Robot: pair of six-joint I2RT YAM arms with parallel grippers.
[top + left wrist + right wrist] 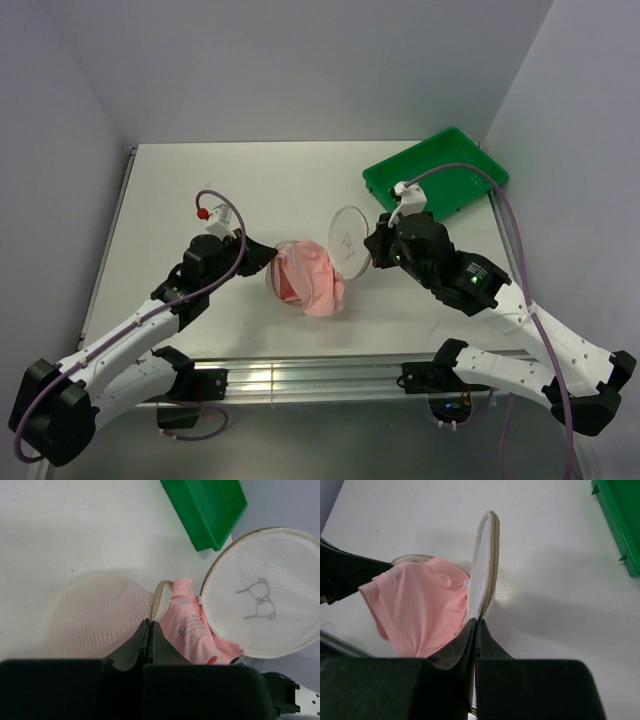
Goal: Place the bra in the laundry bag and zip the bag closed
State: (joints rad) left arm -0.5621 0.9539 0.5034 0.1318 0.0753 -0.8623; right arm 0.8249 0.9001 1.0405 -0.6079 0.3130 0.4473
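at table (200, 190) centre: laundry bag (349, 240), halves apart; bra (312, 278) heaped in lower half, apparently spilling over. left gripper (151, 623) pinches lower rim, right gripper (477, 622) lid rim. tuck overhang before closing.

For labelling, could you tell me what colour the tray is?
The tray is green, clearest in the top external view.

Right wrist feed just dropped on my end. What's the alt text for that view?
The right gripper is shut on the rim of the raised half of the laundry bag, seen edge-on, standing up from the white table. The pink bra lies bunched to its left over the bag's lower half; a green tray corner shows upper right.
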